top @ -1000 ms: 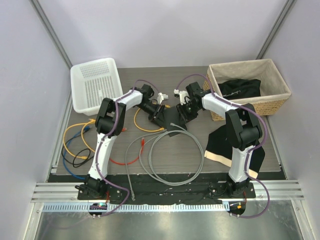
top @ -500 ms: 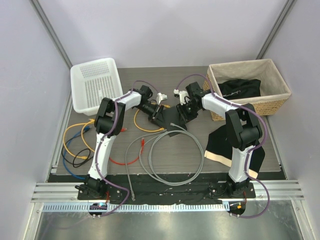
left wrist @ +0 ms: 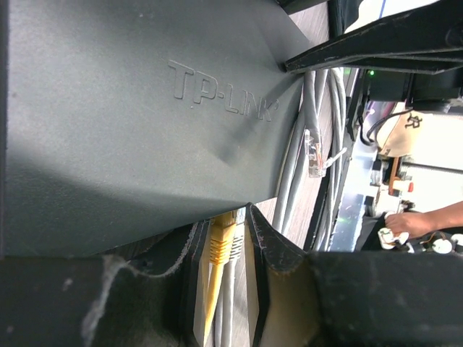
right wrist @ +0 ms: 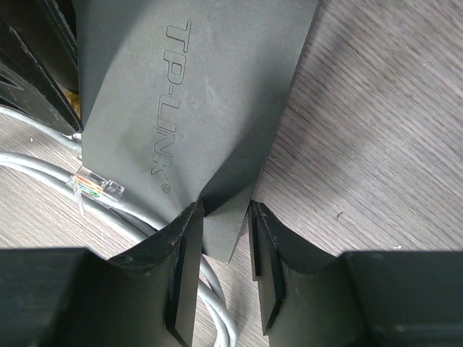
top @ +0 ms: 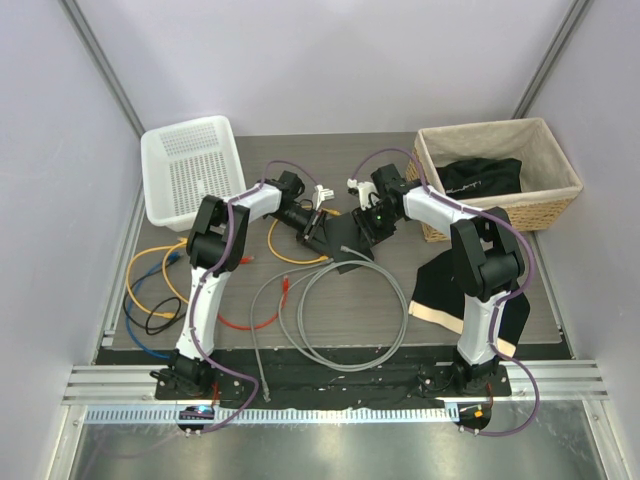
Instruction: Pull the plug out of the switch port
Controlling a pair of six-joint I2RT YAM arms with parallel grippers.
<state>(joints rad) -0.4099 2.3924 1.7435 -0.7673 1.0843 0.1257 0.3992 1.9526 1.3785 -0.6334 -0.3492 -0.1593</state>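
Switch (right wrist: 181, 108) clamped at one corner by right gripper (right wrist: 226, 213); yellow plug (left wrist: 224, 246) at its edge pinched by left gripper (left wrist: 228, 224); straight outward pull judged next.

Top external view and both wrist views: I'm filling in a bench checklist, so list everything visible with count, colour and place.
switch: one, matte black, centre of the scene
yellow plug: one, yellow, at the switch's edge
grey cable: one coil, grey, in front of the switch
loose cables: several, yellow, blue, black and red, left side
plastic basket: one, white, far left
wicker basket: one, tan with cream lining, far right
black cloth: one, black, inside the wicker basket
knit cloth: one, black and cream, near right
left pincer: one, black, shut on the yellow plug
right pincer: one, black, shut on the switch's corner
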